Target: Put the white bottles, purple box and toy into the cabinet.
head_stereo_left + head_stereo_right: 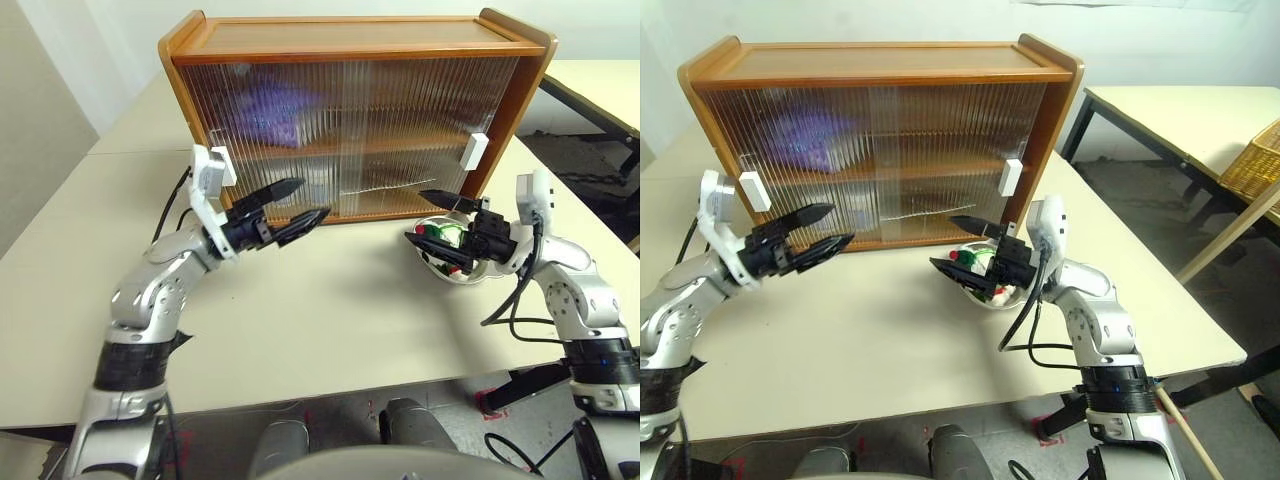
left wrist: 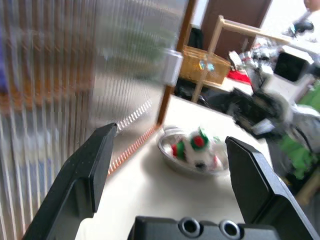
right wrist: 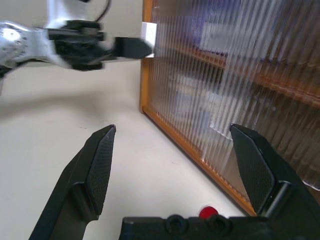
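While both sliding doors are seen drawn across its front, the cabinet (image 1: 350, 45) is found standing on the table (image 1: 300, 320), and it is taken as the landmark for all positions given. Behind the ribbed door on the upper shelf, toward the cabinet's left end, the purple box (image 1: 268, 108) is made out as a blurred lavender shape. Pale shapes are glimpsed behind the lower panes, but whether these are the white bottles cannot be told. Two small white handles (image 1: 474, 151) are fitted to the doors, one near each end of the cabinet front. Just in front of the cabinet's right corner, a shiny metal bowl (image 2: 177, 162) is noted on the table, and the toy (image 2: 197, 150) is seen lying inside it, white with red and green trim. The left gripper (image 1: 298, 206) is held before the cabinet's lower left front, close to the left handle, with its black fingers spread apart and nothing between them. The right gripper (image 1: 432, 215) is held by the cabinet's lower right corner, directly over the bowl, with its fingers likewise set wide apart and empty; contact with the toy or bowl is not observed. Beyond the cabinet's right end, a second table (image 1: 1180, 110) and a wicker basket (image 1: 1255, 165) are recorded.
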Motion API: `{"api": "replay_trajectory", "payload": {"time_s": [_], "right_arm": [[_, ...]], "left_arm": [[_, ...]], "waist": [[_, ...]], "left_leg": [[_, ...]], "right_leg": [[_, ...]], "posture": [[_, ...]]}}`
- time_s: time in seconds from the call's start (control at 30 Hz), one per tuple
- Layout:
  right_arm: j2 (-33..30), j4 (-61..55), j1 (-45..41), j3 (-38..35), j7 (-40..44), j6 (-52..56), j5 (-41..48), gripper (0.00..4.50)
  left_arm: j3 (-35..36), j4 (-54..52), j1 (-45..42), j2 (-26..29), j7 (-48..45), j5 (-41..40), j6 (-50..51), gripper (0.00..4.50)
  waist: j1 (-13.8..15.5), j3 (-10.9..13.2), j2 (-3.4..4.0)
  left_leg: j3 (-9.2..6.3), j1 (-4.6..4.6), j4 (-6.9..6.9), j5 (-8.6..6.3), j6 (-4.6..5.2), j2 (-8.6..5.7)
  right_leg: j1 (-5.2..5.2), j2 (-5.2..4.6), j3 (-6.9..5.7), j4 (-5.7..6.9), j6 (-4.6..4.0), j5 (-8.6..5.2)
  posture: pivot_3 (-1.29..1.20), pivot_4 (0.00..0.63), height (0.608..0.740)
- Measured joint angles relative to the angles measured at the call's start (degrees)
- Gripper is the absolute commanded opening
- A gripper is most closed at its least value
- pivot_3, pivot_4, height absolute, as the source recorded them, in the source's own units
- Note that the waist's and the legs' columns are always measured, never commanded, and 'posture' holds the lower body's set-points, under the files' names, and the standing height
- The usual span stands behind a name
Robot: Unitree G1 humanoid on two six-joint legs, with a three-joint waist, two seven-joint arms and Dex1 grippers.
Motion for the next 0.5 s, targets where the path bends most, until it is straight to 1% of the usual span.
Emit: {"api": "replay_trajectory", "payload": {"time_s": [0.13,0.23,0.33,0.47,0.5], "right_arm": [[0.0,0.2,0.1,-0.1,-1.7,-0.1,-0.3,4.50],[0.0,1.8,0.0,-0.6,-3.2,-1.2,-1.3,4.50],[0.0,4.0,-0.3,-2.1,-4.7,-1.2,-1.3,3.92],[-0.7,7.4,-1.6,-5.3,-7.4,-1.6,-1.3,2.44],[-0.9,8.3,-2.2,-5.9,-7.8,-1.7,-1.3,2.00]], "left_arm": [[0.1,-2.1,1.8,2.1,-1.7,-1.2,1.5,4.47],[0.1,-2.2,1.8,2.5,-2.4,-1.2,1.5,4.47],[0.1,-2.2,1.7,2.5,-2.5,-1.2,1.5,4.50],[0.0,-2.1,1.2,2.5,-2.8,-0.9,1.2,4.50],[-0.1,-2.0,1.1,2.5,-2.9,-0.8,1.1,4.50]], "waist": [[0.0,0.0,0.00],[0.0,0.0,0.00],[-0.1,0.0,0.00],[-0.3,0.0,0.01],[-0.4,0.0,0.00]], "left_leg": [[0.00,0.00,0.01,0.00,0.00,0.00],[0.00,0.03,0.02,0.00,0.00,0.01],[0.00,0.02,0.02,0.00,0.00,0.02],[0.00,-0.02,0.01,0.00,0.00,0.03],[0.00,-0.04,0.01,0.00,0.00,0.03]], "right_leg": [[-0.03,0.00,0.01,0.01,-0.01,0.00],[-0.04,0.00,0.02,0.05,-0.01,0.00],[-0.11,0.00,0.03,0.07,-0.02,0.00],[-0.26,0.00,0.05,0.09,-0.03,0.01],[-0.26,0.00,0.05,0.09,-0.03,0.00]], "posture": [[-0.14,0.000,0.740],[-0.15,0.000,0.740],[-0.16,0.000,0.740],[-0.17,0.000,0.740],[-0.17,0.000,0.740]]}}
